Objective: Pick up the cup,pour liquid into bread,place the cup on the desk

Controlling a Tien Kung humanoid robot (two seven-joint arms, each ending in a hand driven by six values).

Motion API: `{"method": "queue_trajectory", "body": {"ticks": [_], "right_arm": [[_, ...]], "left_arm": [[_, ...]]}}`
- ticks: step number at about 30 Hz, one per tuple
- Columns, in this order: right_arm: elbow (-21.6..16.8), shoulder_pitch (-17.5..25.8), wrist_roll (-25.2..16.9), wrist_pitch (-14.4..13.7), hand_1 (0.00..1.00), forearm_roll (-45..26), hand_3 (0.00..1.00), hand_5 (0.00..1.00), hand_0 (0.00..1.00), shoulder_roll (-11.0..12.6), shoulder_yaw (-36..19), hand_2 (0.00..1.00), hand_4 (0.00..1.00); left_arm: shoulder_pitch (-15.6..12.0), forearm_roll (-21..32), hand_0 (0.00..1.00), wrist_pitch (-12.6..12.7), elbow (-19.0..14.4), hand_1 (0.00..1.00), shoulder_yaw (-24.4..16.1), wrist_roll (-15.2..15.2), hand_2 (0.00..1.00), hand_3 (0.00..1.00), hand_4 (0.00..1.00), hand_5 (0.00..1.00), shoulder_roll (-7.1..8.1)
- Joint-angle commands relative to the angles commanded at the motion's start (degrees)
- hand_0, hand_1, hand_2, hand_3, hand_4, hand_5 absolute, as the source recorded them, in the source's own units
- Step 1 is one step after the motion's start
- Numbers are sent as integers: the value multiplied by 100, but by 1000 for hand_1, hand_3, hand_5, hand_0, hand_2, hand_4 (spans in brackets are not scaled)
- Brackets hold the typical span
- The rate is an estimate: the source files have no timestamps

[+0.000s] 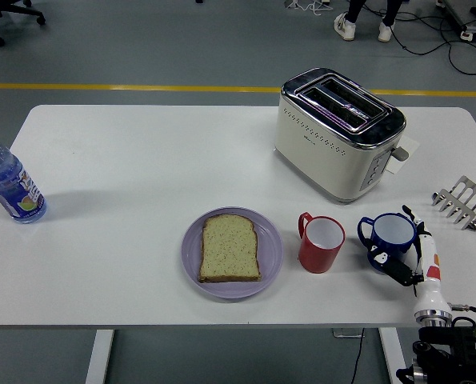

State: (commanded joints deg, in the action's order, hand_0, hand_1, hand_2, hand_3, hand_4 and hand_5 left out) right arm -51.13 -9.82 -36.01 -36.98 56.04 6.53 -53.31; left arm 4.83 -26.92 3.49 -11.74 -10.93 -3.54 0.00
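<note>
Head view, and straight to the action at four o'clock: right hand [404,258] opening around the blue cup [392,241], dark fingers [384,260] curled against the near side of its wall, cup apparently resting on the white table [142,176]. Letting go of it, then, but whether fully clear yet, hard to judge. Handle turned toward nine o'clock, away from the palm, which leaves the round body free for a side grasp. Left hand nowhere on screen.

Just beside it at nine o'clock, a red cup [321,243], upright, handle also pointing left, white inside and looking empty. Blue cup white inside too; any liquid in it impossible to make out from up here.

Further along at nine o'clock, the target: one slice of bread [230,248] lying flat in the middle of a lilac plate [270,254], open from above and within easy reach for a pour.

Up at twelve o'clock from the cups, a cream toaster [336,136], slots empty. Metal toast rack [462,201] at two o'clock, clear of the arm. Water bottle [10,183] far off at the table's nine o'clock edge, capped, well out of the way.

Release stage by the look of it; pour and set-down already done.
</note>
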Motion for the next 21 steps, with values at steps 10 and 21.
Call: {"method": "queue_trajectory", "body": {"ticks": [10,21], "right_arm": [[-163,60,-15,0,754,103,959,161,919,7,-152,910,953],[-500,121,48,0,751,289,956,118,921,60,-213,909,927]], "left_arm": [[-1,-17,635,3,1,646,-11,3,657,553,323,834,0],[2,-29,635,5,0,646,-1,6,657,553,324,834,0]]}}
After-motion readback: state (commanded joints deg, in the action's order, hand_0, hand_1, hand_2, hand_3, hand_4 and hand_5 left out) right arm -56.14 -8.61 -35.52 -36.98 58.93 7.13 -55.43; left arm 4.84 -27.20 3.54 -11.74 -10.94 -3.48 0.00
